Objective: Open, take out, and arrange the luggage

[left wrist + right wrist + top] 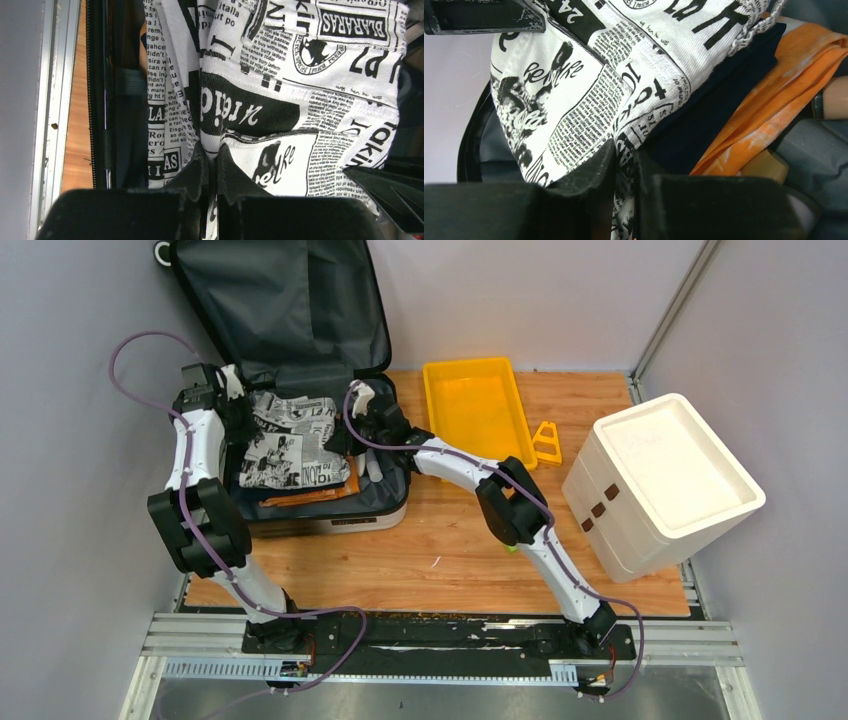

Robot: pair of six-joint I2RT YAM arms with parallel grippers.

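Garment [290,440] in luggage [280,300], upper left; left gripper [212,167] and right gripper [626,170] each clamped on it; I should raise both evenly.

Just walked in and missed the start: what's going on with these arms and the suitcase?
The luggage lies open on the table with clothes inside. Both arms reach into it: the left gripper and the right gripper each pinch an edge of the newspaper-print garment, which lies on a dark garment and an orange garment. The yellow tray stands to the right.
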